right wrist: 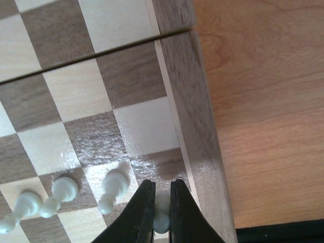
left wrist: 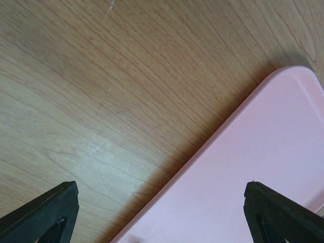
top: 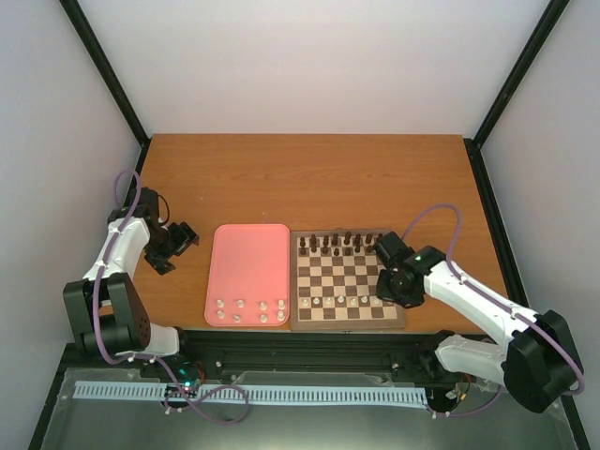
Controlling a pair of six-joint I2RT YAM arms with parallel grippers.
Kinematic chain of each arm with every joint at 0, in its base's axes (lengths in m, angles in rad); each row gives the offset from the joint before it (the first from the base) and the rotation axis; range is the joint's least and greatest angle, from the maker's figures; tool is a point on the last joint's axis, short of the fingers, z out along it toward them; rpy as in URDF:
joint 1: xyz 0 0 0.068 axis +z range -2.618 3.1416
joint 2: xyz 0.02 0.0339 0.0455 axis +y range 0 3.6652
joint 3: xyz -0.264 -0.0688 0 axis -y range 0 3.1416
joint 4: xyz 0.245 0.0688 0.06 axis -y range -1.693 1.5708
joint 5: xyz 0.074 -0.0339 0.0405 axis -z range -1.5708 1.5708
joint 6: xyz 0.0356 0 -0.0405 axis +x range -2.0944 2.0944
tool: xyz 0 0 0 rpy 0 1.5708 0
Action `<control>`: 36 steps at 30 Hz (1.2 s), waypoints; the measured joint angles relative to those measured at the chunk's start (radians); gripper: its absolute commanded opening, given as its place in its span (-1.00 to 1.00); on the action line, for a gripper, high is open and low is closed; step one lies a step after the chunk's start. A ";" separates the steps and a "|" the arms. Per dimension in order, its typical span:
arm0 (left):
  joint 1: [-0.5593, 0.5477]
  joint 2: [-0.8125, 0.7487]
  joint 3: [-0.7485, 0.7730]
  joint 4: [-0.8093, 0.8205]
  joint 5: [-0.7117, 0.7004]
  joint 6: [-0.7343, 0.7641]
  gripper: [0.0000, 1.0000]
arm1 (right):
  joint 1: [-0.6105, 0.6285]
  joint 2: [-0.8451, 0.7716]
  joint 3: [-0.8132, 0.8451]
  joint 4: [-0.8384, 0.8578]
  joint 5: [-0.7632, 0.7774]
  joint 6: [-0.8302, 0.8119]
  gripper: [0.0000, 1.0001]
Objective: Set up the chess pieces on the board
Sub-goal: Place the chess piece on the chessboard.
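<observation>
The wooden chessboard [top: 349, 279] lies at the table's near middle, with dark pieces [top: 334, 244] along its far rows and a few white pieces [top: 337, 302] on a near row. Several white pieces [top: 248, 310] sit at the near end of the pink tray [top: 247, 262]. My right gripper [right wrist: 162, 195] is shut on a white piece [right wrist: 162, 215] just above a dark square next to the board's right border [right wrist: 195, 116]; in the top view it is at the board's right edge [top: 389, 281]. My left gripper [left wrist: 162, 200] is open and empty above the bare table left of the tray.
White pawns [right wrist: 112, 188] stand on squares just left of the held piece. Bare wooden table [top: 309, 178] lies behind the board and tray, and also right of the board [right wrist: 263, 101]. Black frame posts and white walls bound the table.
</observation>
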 measured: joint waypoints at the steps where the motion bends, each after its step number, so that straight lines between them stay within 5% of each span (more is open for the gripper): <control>1: 0.000 0.000 0.000 0.000 0.000 0.000 0.99 | -0.004 0.001 0.000 0.008 -0.001 0.000 -0.93; 20: 0.000 0.000 0.000 -0.001 0.000 0.000 0.99 | -0.047 0.053 -0.035 0.092 -0.022 -0.011 -0.92; 36: 0.000 -0.001 0.000 -0.001 0.000 0.000 0.99 | -0.050 0.061 -0.040 0.104 -0.032 -0.017 -0.46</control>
